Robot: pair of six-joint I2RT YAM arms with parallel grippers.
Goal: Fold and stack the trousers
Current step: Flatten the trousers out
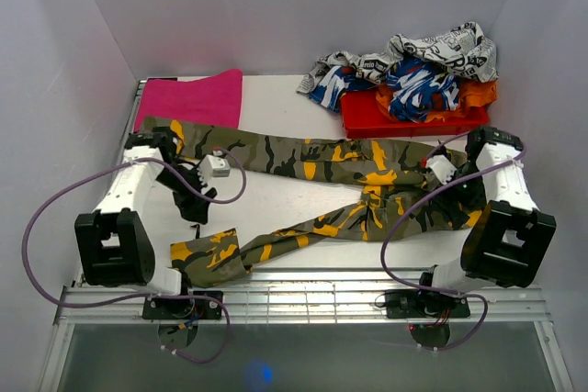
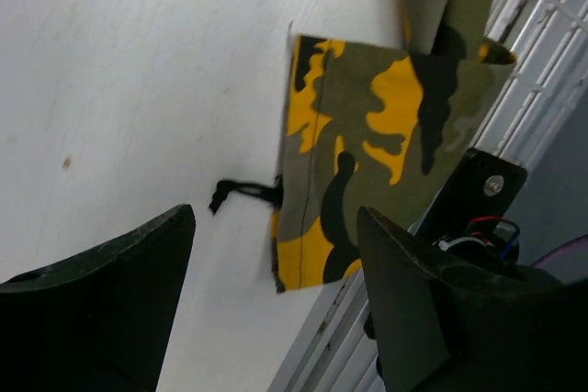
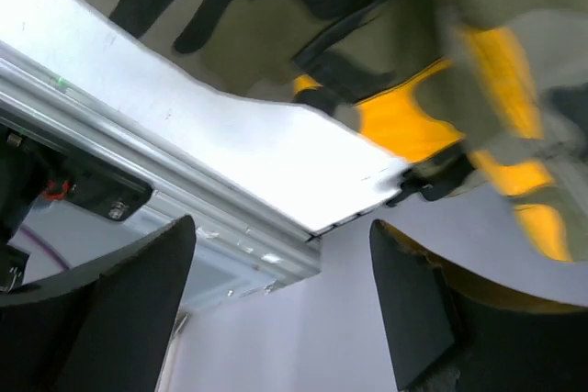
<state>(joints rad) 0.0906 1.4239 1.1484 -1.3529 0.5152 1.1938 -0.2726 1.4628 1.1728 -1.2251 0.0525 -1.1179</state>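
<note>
Near edge: one trouser cuff [image 1: 207, 259] lies flat against the metal rail [image 1: 303, 296]. Left gripper [image 1: 196, 201] hangs over the bare table [image 1: 276, 204] just beyond that cuff, jaws spread wide, nothing between them. The trousers [image 1: 349, 158] are laid out across the table, legs forking to the left, waist bunched at the right. Right gripper [image 1: 455, 185] hovers at the waist, jaws likewise spread and empty. Far side: pink cloth [image 1: 193, 98] on the left, red bin and a heap of patterned clothes [image 1: 427, 61] on the right.
</note>
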